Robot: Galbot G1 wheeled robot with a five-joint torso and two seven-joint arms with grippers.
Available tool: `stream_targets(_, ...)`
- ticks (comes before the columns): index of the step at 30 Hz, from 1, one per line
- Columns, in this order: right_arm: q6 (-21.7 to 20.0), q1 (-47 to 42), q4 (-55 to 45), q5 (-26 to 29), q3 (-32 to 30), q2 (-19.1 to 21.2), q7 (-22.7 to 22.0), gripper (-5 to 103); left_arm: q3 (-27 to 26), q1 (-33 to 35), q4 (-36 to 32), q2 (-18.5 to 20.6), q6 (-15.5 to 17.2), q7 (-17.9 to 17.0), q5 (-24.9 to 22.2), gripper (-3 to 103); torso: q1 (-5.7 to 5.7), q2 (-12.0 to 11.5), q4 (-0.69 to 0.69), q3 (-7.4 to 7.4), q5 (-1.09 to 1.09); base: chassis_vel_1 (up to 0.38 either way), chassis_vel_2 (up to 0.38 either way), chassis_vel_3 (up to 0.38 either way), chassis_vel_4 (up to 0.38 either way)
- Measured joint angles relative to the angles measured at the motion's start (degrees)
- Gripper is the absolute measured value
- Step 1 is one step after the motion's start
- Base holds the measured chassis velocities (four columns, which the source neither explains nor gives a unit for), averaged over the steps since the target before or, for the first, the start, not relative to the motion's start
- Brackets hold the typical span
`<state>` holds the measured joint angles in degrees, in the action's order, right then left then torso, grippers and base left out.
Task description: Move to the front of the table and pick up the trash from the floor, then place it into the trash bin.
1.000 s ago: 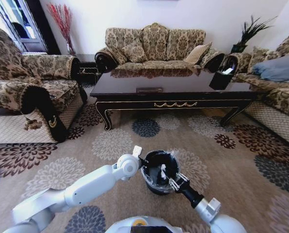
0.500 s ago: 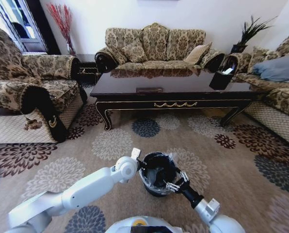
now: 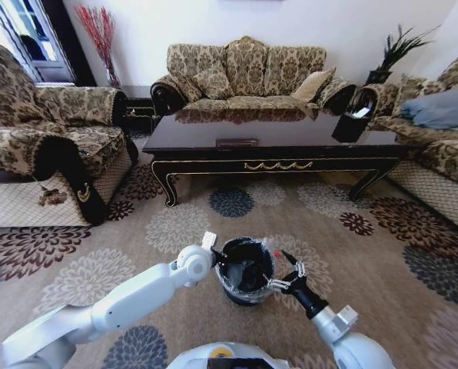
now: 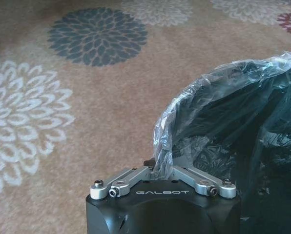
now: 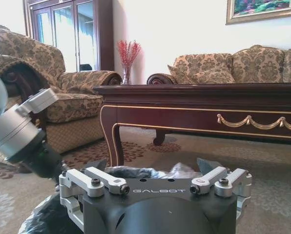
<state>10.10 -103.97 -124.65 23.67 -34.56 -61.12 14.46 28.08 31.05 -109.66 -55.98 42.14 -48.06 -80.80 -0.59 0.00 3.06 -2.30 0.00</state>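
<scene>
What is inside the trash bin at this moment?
The trash bin shows a crinkled clear liner over a dark interior, with the left gripper pinching the liner's rim and the right gripper at the opposite edge. Any trash at the bottom cannot be made out.

- Pretty clearly someone's living room, a home and not a lab.
- Matching patterned sofa [image 3: 244, 73] and armchairs [image 3: 37, 146] sit around a glossy dark coffee table [image 3: 279, 146] with gold trim.
- Big floral carpet [image 3: 175, 227] covers the floor.
- Homey extras: vase of red stems [image 3: 98, 34], potted plant [image 3: 394, 50], glass-door cabinet [image 5: 72, 34], framed painting [image 5: 262, 9] on the wall.
</scene>
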Motion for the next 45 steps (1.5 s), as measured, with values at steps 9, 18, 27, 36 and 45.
stream_targets(9, -0.97, 4.61, 4.12, 4.93, -2.16, 1.82, -1.39, 100, -4.28, 2.34, -1.26, 2.73, 0.00, 0.61, 0.04, 0, 0.00, -0.01, 0.01, 0.00, 0.00, 0.000, 0.000, 0.000, 0.000)
stream_targets(18, -2.16, 9.89, 11.14, 7.14, -1.71, 3.06, -5.89, 100, -12.08, 7.72, -2.61, 7.80, 0.00, 2.87, 1.40, 0, 0.00, -0.01, -0.01, 0.00, 0.01, 0.000, 0.000, 0.000, 0.000)
stream_targets(27, -3.04, 15.57, 19.39, 8.04, -1.09, 4.40, -10.79, 100, -14.43, 9.50, -3.08, 9.75, 0.00, 3.83, 1.96, 0, 0.00, -0.01, 0.00, 0.00, -0.01, 0.000, 0.000, 0.000, 0.000)
stream_targets(36, -5.30, 19.91, 25.83, 6.25, 1.32, 4.53, -15.23, 100, -18.75, 12.19, -3.11, 12.01, 0.01, 5.65, 2.99, 0, 0.00, -0.01, -0.02, 0.00, 0.00, 0.000, 0.000, 0.000, 0.000)
stream_targets(45, -8.71, 23.08, 32.43, 5.04, 3.65, 3.16, -17.24, 100, -23.13, 15.04, -2.75, 13.11, 0.00, 7.78, 3.50, 0, 0.00, -0.01, 0.02, 0.00, 0.00, 0.000, 0.000, 0.000, 0.000)
